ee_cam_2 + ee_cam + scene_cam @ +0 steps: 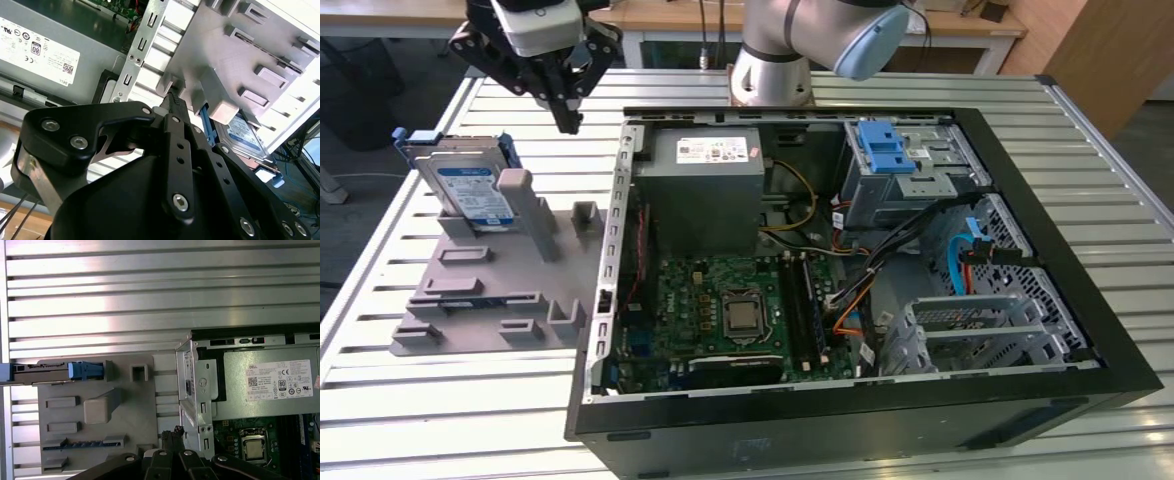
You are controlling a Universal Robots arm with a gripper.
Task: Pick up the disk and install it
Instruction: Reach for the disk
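The disk (467, 195) stands on edge in a grey holder (494, 300), near the edge of the surface (454, 420) on the exterior view's left. Its blue-and-white label faces outward. The claw (568, 122) hangs near it without touching, fingers closed together and gripping nothing. Inside the open case (854, 430), a grey box (707, 195) carries a white printed sticker.

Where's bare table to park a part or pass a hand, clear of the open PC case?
Free: the slatted metal table between the flat grey fixture plate and the near edge; also the strip along the exterior view's right of the open black computer case. Tight: the gap between plate and case. Crowded: the cable bundle inside the case.
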